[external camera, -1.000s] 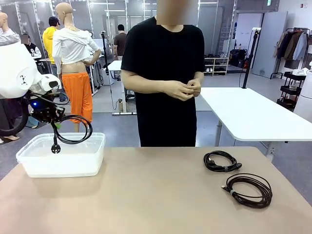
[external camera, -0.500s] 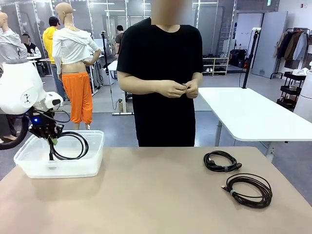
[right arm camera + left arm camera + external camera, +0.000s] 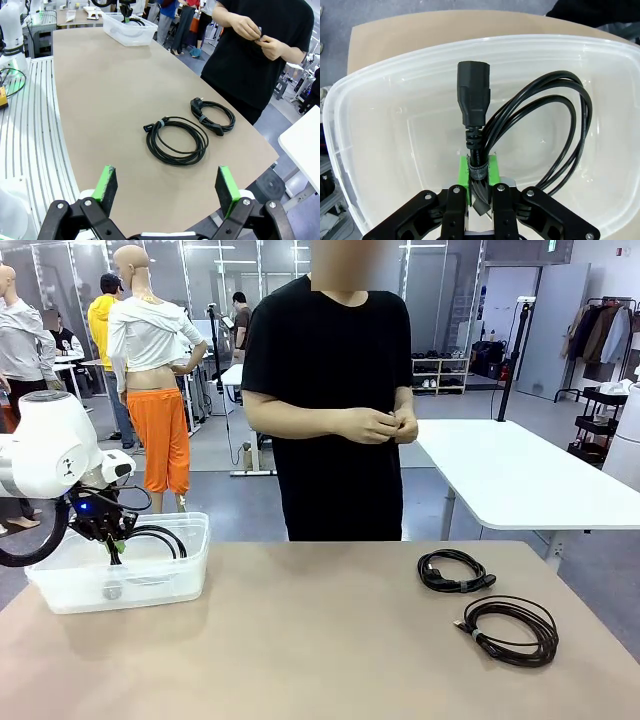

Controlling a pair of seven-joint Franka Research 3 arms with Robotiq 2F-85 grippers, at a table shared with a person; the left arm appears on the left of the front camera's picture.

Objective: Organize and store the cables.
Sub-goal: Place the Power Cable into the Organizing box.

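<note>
My left pincer (image 3: 479, 172) is shut tight on the strap of a shiny black cable (image 3: 474, 100), bottom middle, over a see-through plastic box (image 3: 380, 125). My right pincer (image 3: 166, 176) gapes wide at the bottom edge. Two more round cables (image 3: 161, 123) (image 3: 202, 119) lie mid-frame on the smooth tan table (image 3: 100, 90).

Clear bin (image 3: 172, 586) on tan table (image 3: 320, 640) (left end).

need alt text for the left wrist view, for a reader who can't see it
The left pincer is shut on the strap of a coiled black power cable, holding it down inside a clear plastic bin. The cable's connector points away from the camera, with its loops hanging to one side. A tan tabletop shows past the bin's rim.
</note>
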